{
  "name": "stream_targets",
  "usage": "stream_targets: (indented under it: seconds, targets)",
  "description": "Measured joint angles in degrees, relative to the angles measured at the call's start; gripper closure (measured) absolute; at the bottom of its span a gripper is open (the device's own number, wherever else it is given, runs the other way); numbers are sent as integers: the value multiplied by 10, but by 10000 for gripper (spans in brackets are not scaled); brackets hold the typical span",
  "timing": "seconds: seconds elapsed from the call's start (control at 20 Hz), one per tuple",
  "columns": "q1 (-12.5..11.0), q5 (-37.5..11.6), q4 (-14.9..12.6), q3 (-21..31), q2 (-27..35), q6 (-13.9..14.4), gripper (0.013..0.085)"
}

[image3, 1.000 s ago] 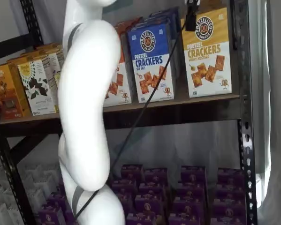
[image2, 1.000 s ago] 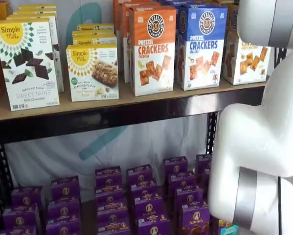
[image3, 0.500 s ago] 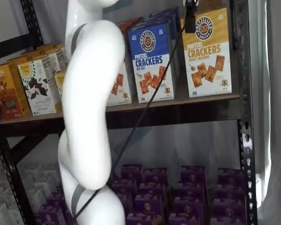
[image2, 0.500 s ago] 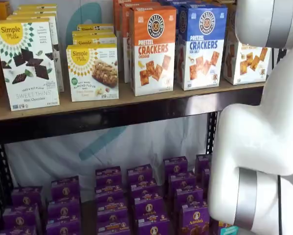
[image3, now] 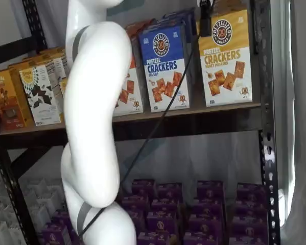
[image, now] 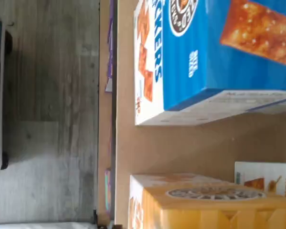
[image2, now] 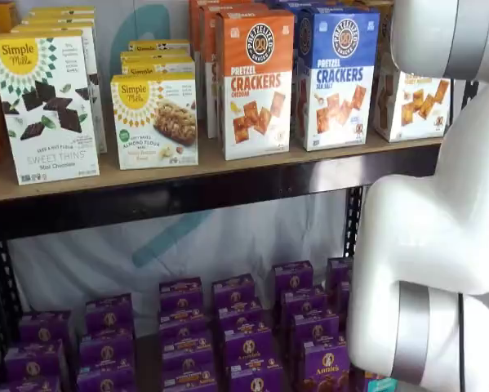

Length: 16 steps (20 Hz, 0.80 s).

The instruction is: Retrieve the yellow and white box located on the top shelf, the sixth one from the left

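Observation:
The yellow and white box (image3: pixel 225 56) stands at the right end of the top shelf (image3: pixel 193 111), next to the blue carton (image3: pixel 165 64). In a shelf view the box (image2: pixel 413 100) is partly hidden behind my white arm. The wrist view shows its yellow top (image: pixel 205 205) from above, with the blue carton (image: pixel 214 52) beside it and bare shelf board between them. My gripper (image3: pixel 205 18) shows only as black fingers with a cable at the view's top edge, in front of the box's upper left corner. No gap or grip can be made out.
Orange carton (image2: pixel 255 82) and white Simple Mills boxes (image2: pixel 154 118) fill the shelf further left. Purple boxes (image2: pixel 236 327) stand on the lower level. A black upright (image3: pixel 265 102) runs just right of the yellow box. My white arm (image3: pixel 91 112) fills the foreground in both shelf views.
My arm has barely moved in the shelf views. The black fingers have barely moved near the top edge. The boxes have not moved.

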Motion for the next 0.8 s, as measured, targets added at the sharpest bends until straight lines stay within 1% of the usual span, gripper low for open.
stream_targets:
  seconds: [0.2,0.3,0.65,0.75,0.8]
  targets:
    - [1,10,-15,-9,6,-4,130]
    - [2,6,-20,-4,4,-6,130]
    - [4,-9,-22,12,-2,-7,130]
    - [4,-10,-21,13,-1,-7,210]
    - [4,-10,-20,13,-1,-7,210]
